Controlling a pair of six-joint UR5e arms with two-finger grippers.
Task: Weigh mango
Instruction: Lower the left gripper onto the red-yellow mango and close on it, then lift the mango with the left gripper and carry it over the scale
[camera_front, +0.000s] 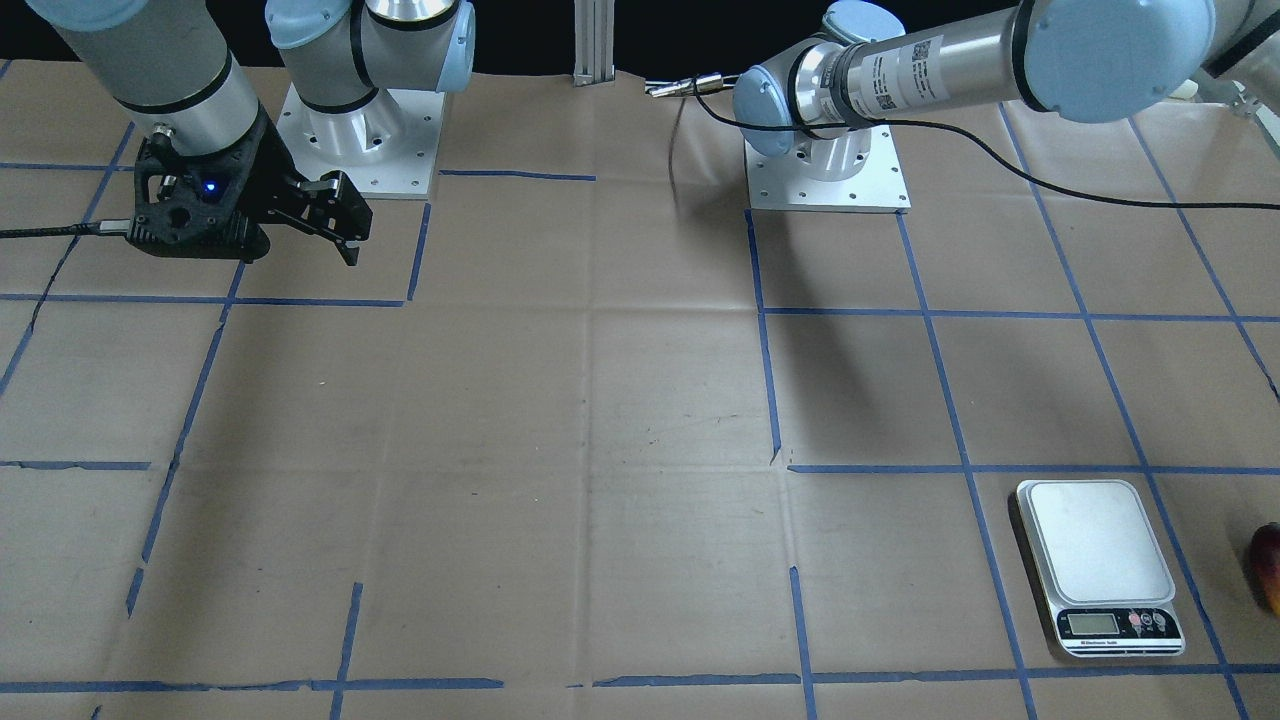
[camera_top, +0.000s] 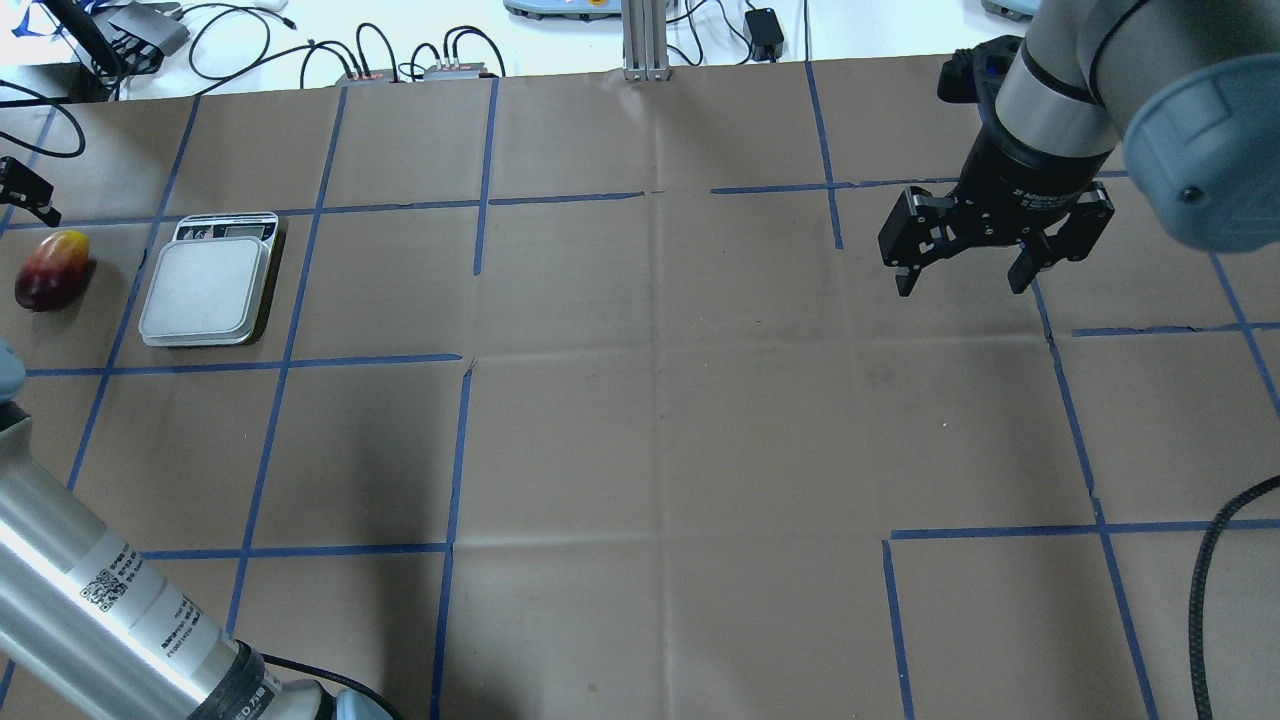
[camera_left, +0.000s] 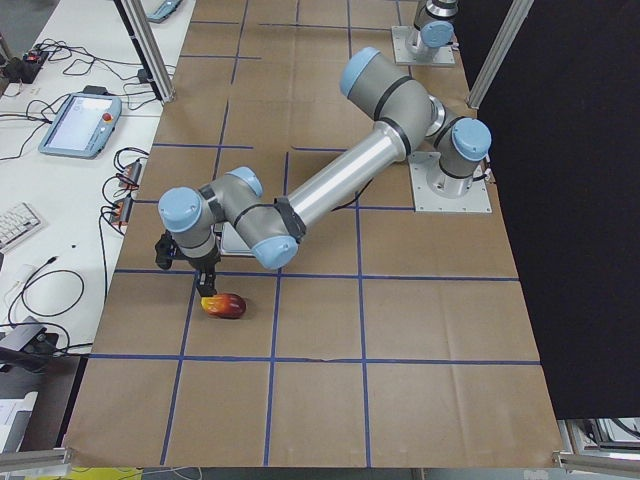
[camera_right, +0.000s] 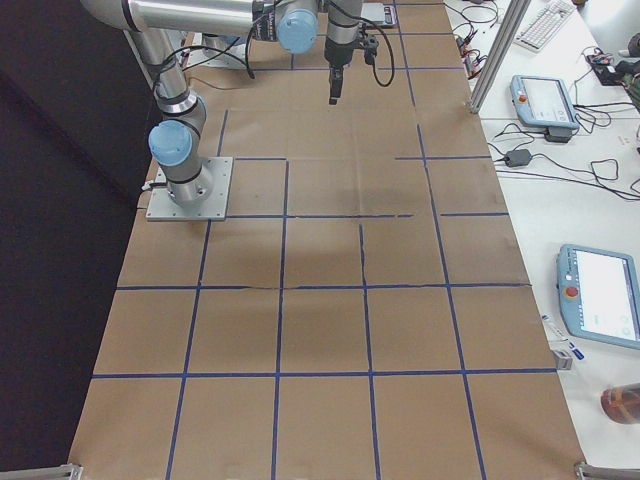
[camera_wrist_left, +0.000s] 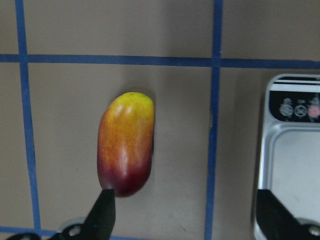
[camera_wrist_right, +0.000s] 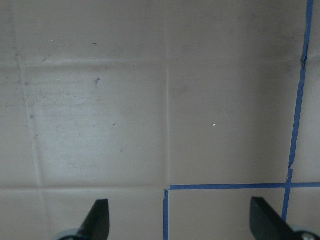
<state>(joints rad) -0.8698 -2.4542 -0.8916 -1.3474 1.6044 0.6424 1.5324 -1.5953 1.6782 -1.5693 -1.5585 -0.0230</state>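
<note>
The mango (camera_top: 50, 270) lies on the brown table at the far left, dark red end towards the robot, yellow end away; it also shows in the left wrist view (camera_wrist_left: 126, 143) and at the front view's right edge (camera_front: 1268, 565). The scale (camera_top: 208, 285) sits just right of it with a bare plate (camera_wrist_left: 295, 170). My left gripper (camera_wrist_left: 187, 217) is open and empty, hovering above the gap between mango and scale, one finger (camera_wrist_left: 104, 212) near the mango's red end. My right gripper (camera_top: 962, 285) is open and empty above bare table at the far right (camera_wrist_right: 182, 220).
Blue tape lines (camera_top: 465, 360) grid the table. An aluminium post (camera_top: 640, 40), cables and boxes (camera_top: 400, 60) lie along the far edge. The arm bases (camera_front: 828, 165) stand on the robot's side. The left arm's long link (camera_left: 340, 180) stretches over the table beside the scale.
</note>
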